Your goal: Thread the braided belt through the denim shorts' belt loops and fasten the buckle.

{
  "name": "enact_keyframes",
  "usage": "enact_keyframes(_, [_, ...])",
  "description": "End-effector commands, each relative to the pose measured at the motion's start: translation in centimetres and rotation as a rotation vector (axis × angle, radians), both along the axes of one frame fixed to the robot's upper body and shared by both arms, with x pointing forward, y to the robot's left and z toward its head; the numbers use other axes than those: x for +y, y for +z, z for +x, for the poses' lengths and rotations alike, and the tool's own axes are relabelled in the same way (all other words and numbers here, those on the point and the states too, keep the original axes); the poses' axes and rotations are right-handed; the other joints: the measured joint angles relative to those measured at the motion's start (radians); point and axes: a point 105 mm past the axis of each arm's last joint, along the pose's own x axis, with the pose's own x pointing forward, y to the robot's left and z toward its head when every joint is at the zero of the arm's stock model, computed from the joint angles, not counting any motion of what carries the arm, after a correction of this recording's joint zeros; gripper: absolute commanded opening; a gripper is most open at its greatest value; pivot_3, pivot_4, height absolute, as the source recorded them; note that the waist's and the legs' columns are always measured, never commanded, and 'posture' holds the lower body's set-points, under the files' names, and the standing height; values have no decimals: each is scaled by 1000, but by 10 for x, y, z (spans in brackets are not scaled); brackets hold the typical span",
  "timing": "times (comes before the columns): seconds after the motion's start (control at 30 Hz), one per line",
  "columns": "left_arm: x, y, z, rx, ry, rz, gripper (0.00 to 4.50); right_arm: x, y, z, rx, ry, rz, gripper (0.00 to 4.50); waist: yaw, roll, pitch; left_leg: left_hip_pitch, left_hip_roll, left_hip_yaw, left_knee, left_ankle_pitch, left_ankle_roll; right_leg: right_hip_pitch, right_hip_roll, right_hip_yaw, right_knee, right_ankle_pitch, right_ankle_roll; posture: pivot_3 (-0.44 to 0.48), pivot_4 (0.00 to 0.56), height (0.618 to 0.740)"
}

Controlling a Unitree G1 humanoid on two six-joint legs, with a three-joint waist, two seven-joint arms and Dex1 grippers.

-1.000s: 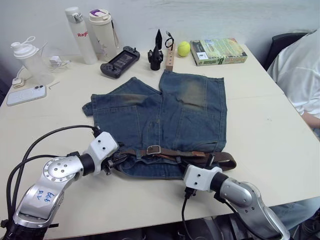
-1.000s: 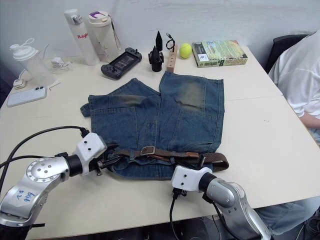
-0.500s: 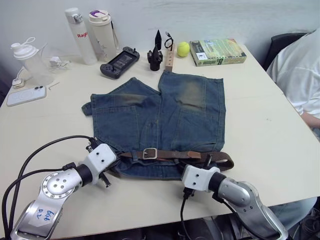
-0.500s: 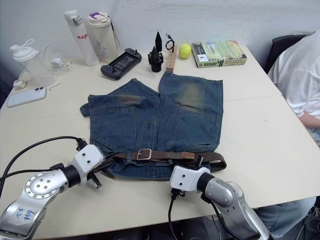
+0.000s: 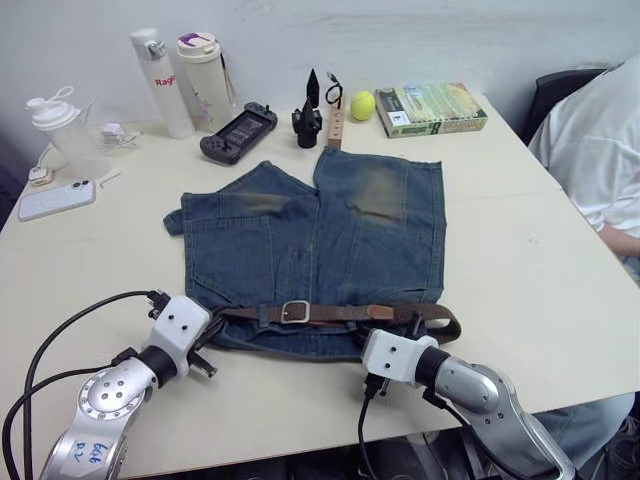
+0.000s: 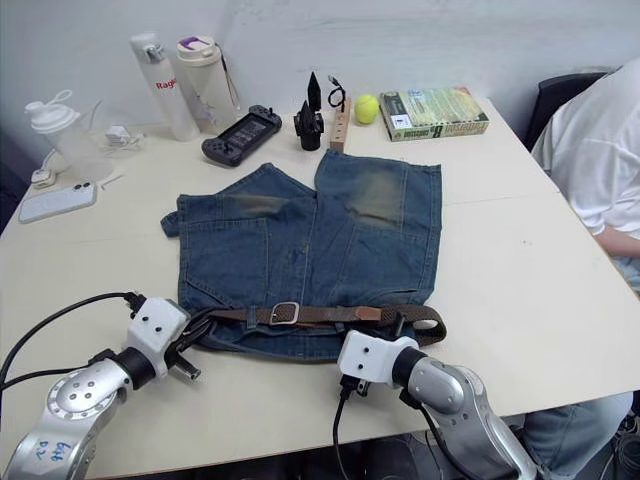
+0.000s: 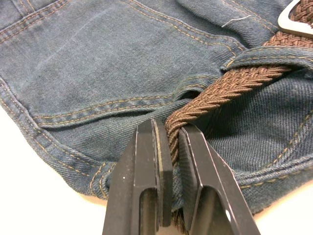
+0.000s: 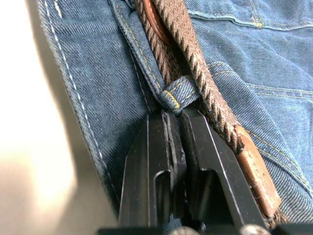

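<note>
One braided belt (image 5: pixel 340 313) is lying along the waistband of the denim shorts (image 5: pixel 320 240), its silver buckle (image 5: pixel 294 312) sitting near the middle. The left gripper (image 7: pixel 168 142) is pinching the belt's left end, fingers clamped on it. The right gripper (image 8: pixel 176 120) is holding a belt loop (image 8: pixel 180 94) beside the tan tip (image 8: pixel 254 169). Bottles, a phone, a book and a tennis ball (image 5: pixel 362 105) are resting on the bench (image 5: pixel 520 260).

Materials and finishes: cloth, woven strap, metal, matt plastic.

Denim shorts (image 5: pixel 320 240): twill cotton, matt, faded yellowish patches, tan topstitching. Braided belt (image 7: pixel 230 83): coarse woven brown cord, rough; tan tip (image 8: pixel 254 171) smooth, leather-like. Buckle (image 5: pixel 294 312): bright silver metal. Left gripper (image 7: pixel 168 129) and right gripper (image 8: pixel 178 115): matt black fingers, smooth. Table (image 5: pixel 560 240): smooth cream surface.
</note>
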Motion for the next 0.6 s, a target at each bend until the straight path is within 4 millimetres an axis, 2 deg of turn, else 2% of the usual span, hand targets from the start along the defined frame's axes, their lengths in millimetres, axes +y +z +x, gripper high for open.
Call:
enact_keyframes(0.03, [35, -27, -10, 89, 65, 137, 1, -19, -9, 3, 44, -82, -43, 0, 0, 0, 0, 0, 1, 0, 0, 0, -1, 0, 0, 0, 0, 0, -1, 0, 150, 717])
enact_keyframes(0.17, [18, -25, -13, 39, -82, 204, 1, -14, -8, 0, 54, -43, -35, 0, 1, -1, 0, -1, 1, 0, 0, 0, -1, -1, 1, 0, 0, -1, -1, 0, 150, 717])
enact_keyframes(0.23, [20, -31, -17, 47, -110, 215, 1160, -13, -6, 0, 54, -43, -29, 0, 1, -1, 0, -1, 1, 0, 0, -1, 0, -1, 0, 0, -1, -1, -1, 0, 150, 717])
enact_keyframes(0.27, [21, -33, -19, 52, -118, 207, 1360, -13, -6, 1, 54, -45, -26, 0, 1, -1, 0, -1, 1, 0, 0, -1, 0, -1, 0, 0, -1, -1, -1, 0, 150, 717])
enact_keyframes(0.33, [22, -35, -24, 53, -148, 206, 2108, -15, -4, 2, 52, -50, -22, 0, 2, 0, 0, -1, 1, 0, 0, -2, 0, 0, 0, 0, -1, -1, -1, 0, 150, 717])
enact_keyframes(0.37, [22, -34, -27, 49, -161, 200, 2512, -15, -3, 3, 48, -53, -20, 0, 0, 0, 0, -1, 1, 0, 0, -2, 0, 0, 0, 0, -1, -1, -1, 0, 150, 717])
enact_keyframes(0.4, [23, -32, -29, 44, -173, 193, 3098, -16, -1, 4, 43, -61, -15, 0, 0, 0, 0, -1, 2, 0, 0, -2, 0, 0, 0, 0, -2, -1, -1, 0, 150, 717])
enact_keyframes(0.43, [23, -31, -31, 41, -185, 189, 3238, -18, 0, 5, 38, -67, -12, 0, 1, 0, -1, -1, 2, 0, 0, -3, 0, 0, 0, 0, -2, -1, -1, 0, 150, 717])
enact_keyframes(0.47, [20, -26, -34, 29, -209, 147, 3678, -19, 3, 6, 41, -69, -2, 377, 1, 0, -1, -1, 2, 0, 0, -3, 1, 0, 0, 0, -2, -1, -1, 0, 150, 717])
enact_keyframes(0.53, [14, -16, -40, 16, -254, 67, 3700, -21, 7, 5, 49, -64, 11, 1002, 1, 1, -1, -1, 2, 0, 0, -3, 1, 0, 0, 0, -3, -1, -1, 0, 150, 717])
enact_keyframes(0.6, [9, -10, -47, 30, -301, 3, 3700, -23, 13, 2, 66, -43, 24, 1907, 2, 1, 0, -2, 2, 0, 1, -4, 1, 0, 0, 0, -3, -1, -1, 0, 150, 717])
